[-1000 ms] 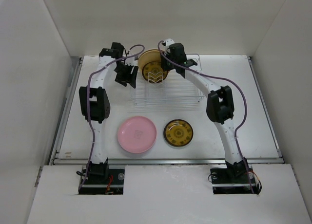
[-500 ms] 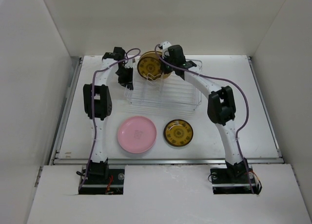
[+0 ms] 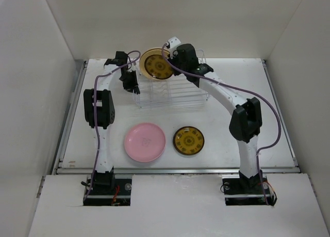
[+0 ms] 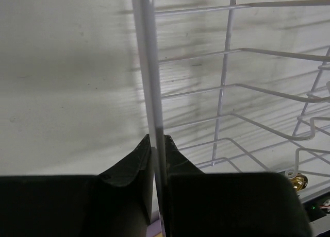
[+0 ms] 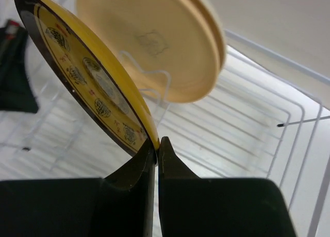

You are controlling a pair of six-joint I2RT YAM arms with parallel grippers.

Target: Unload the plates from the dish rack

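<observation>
Both just closed: right end effector pinches rim of small round amber patterned plate, lifting it above silvery wire dish rack; left end effector clamps rack's left rim. Removal underway.

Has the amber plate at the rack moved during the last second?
Yes. Held by the right gripper, the amber plate went toward the back wall, farther from the pink plate.

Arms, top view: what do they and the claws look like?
Left arm and right arm match: white links, black joint housings and bases, a purple cable along each. Left claw and right claw: two matte black tapered fingers.
</observation>
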